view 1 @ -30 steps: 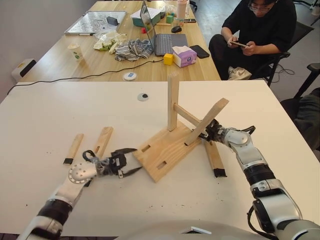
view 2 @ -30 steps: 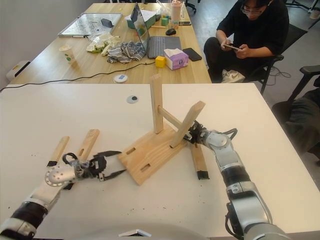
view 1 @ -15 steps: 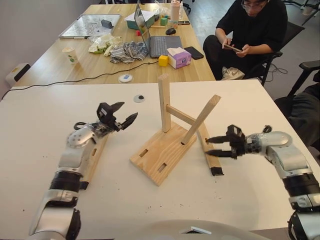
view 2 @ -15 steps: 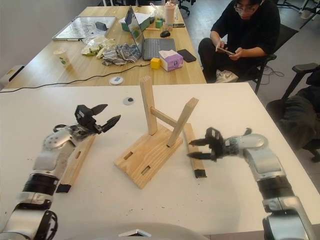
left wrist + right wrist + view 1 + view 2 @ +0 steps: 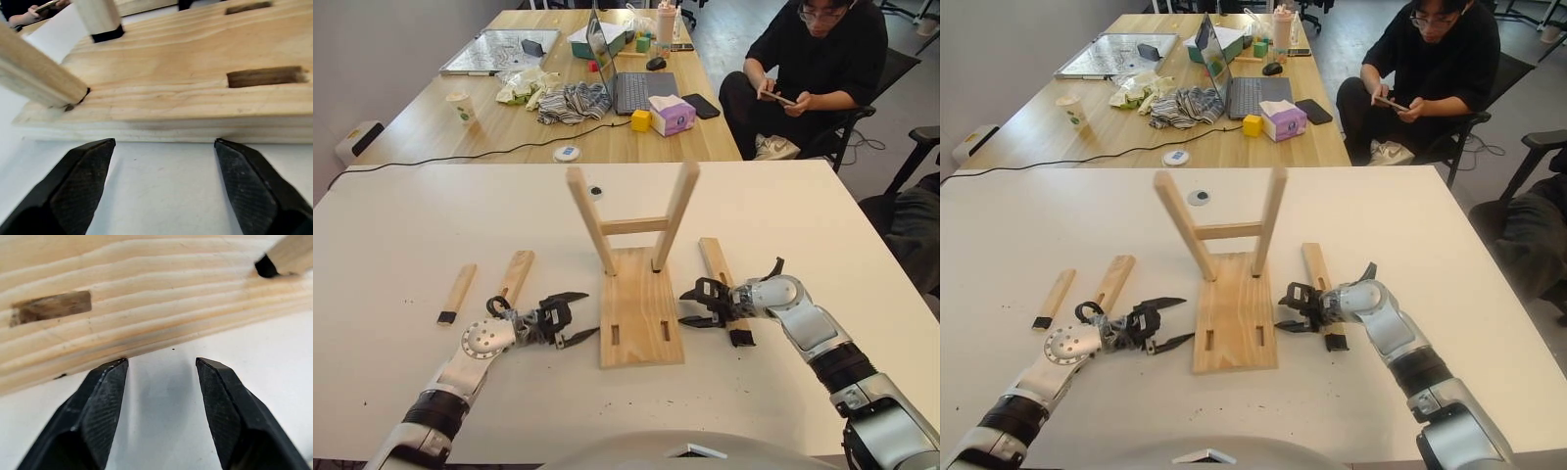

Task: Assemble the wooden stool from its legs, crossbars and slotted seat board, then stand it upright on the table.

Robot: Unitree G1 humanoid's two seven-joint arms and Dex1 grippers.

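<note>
Seat board (image 5: 641,318) swung square, loose leg (image 5: 713,258) part-hidden

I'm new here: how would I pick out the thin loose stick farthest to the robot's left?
On the white table, find the seat board lying flat with two legs sticking up. Two loose sticks lie to its left; the outer stick, dark-tipped, is narrower and shorter than its neighbour.

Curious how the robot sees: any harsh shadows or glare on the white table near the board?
Left eye view: even light, no glare on the table or seat board. Right wrist view: soft grey shadow under the board's edge, before the right end effector. Left wrist view: thin dark line under that edge.
</note>
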